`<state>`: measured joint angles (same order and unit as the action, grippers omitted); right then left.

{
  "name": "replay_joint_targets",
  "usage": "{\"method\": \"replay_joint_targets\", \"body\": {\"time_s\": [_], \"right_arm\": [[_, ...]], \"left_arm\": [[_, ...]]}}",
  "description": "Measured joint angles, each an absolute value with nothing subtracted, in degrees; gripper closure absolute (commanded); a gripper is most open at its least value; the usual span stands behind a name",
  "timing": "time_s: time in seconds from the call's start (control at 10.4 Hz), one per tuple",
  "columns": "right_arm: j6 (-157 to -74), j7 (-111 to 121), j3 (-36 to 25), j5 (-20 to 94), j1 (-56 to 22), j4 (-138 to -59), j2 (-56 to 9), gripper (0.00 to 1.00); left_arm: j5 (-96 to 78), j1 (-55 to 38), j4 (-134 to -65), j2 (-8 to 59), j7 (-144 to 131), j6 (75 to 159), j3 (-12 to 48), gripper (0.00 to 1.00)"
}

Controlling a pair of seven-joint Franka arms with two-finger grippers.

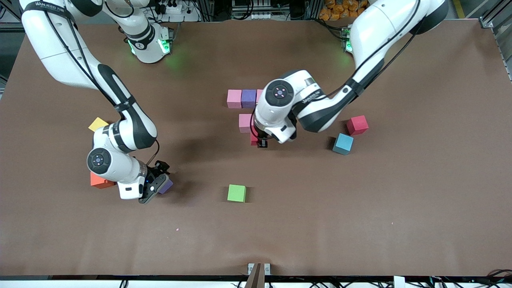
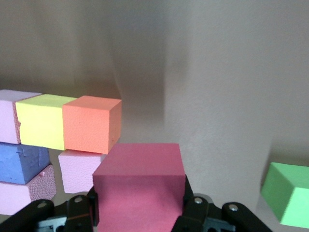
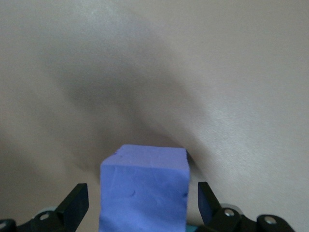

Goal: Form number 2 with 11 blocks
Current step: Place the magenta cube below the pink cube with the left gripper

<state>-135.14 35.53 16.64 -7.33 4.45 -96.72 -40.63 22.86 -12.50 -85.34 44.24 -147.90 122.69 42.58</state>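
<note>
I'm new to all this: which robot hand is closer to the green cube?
Left, though not by much. The right gripper, open around a purple cube, sits toward the right arm's end from the green cube. The left gripper, shut on a red cube, is by the partly built digit.

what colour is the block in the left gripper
Red; the block shows best in the left wrist view.

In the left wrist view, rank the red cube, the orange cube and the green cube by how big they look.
1. Red cube, closest to the camera.
2. Orange cube.
3. Green cube, partly cut off; nearness decides this order, not true size.
</note>
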Motion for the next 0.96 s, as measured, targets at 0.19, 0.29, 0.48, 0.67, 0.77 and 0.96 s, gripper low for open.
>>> {"method": "replay_joint_targets", "body": {"time_s": [0.19,0.29,0.48,0.67,0.77,0.96], "right_arm": [[-135.7,35.5,16.7,-7.3,4.0,-96.8,-41.0,0.07],[-136.0,35.5,16.7,-7.3,4.0,-96.8,-41.2,0.20],[-136.4,35.8,16.7,-8.0,3.5,-96.8,-41.3,0.50],[-136.9,37.0,16.6,-10.5,3.3,-96.7,-41.2,0.70],[-137.1,38.3,16.4,-10.9,3.5,-96.5,-41.0,0.72],[-136.9,40.7,16.3,-11.3,3.5,-96.1,-39.2,0.76]], "left_arm": [[22.9,-15.6,-85.3,44.5,-150.0,124.6,41.1,0.64],[22.9,-17.3,-85.0,44.6,-150.9,125.5,40.0,0.64],[22.8,-21.5,-83.4,45.5,-152.1,126.1,37.4,0.64],[22.8,-24.4,-81.1,47.0,-153.2,126.2,36.4,0.64],[22.8,-25.3,-80.0,47.5,-153.4,126.2,36.4,0.64],[22.8,-26.5,-78.4,47.9,-154.2,126.3,36.3,0.64]]}}
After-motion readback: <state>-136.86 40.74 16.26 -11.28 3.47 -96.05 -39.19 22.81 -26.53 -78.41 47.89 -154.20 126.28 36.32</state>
